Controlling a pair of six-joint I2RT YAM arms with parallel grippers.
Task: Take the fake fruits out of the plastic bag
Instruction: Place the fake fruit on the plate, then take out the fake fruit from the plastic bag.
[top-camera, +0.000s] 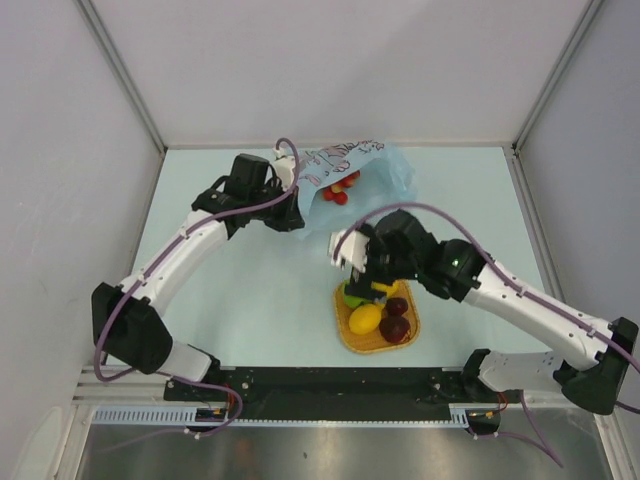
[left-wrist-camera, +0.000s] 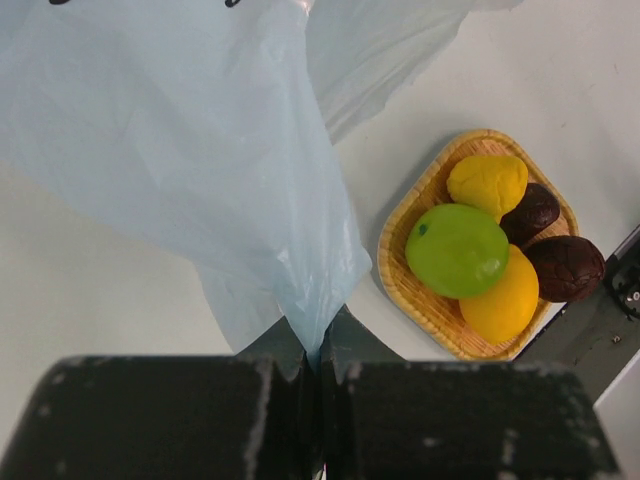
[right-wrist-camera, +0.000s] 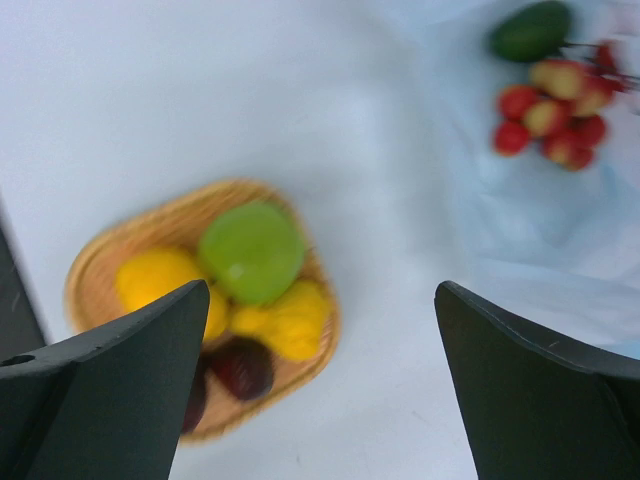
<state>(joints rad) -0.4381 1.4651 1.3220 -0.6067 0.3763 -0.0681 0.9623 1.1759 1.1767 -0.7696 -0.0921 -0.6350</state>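
The light-blue plastic bag (top-camera: 360, 168) lies at the back of the table, and my left gripper (left-wrist-camera: 320, 345) is shut on a pinched corner of it (left-wrist-camera: 200, 150). Inside the bag's open mouth lie a cluster of small red fruits (right-wrist-camera: 555, 110) and a dark green oval fruit (right-wrist-camera: 530, 30). On the woven tray (left-wrist-camera: 420, 300) rest a green round fruit (left-wrist-camera: 457, 250), a yellow pear-like one (left-wrist-camera: 487, 182), a lemon (left-wrist-camera: 500, 300) and two dark red fruits (left-wrist-camera: 565, 268). My right gripper (right-wrist-camera: 320, 290) hangs open and empty above the table between tray and bag.
The orange tray (top-camera: 345, 330) sits near the front middle, just ahead of the arms' base rail (top-camera: 330, 385). Grey walls enclose the table on the left, back and right. The right arm's forearm (top-camera: 520, 295) stretches across the right side.
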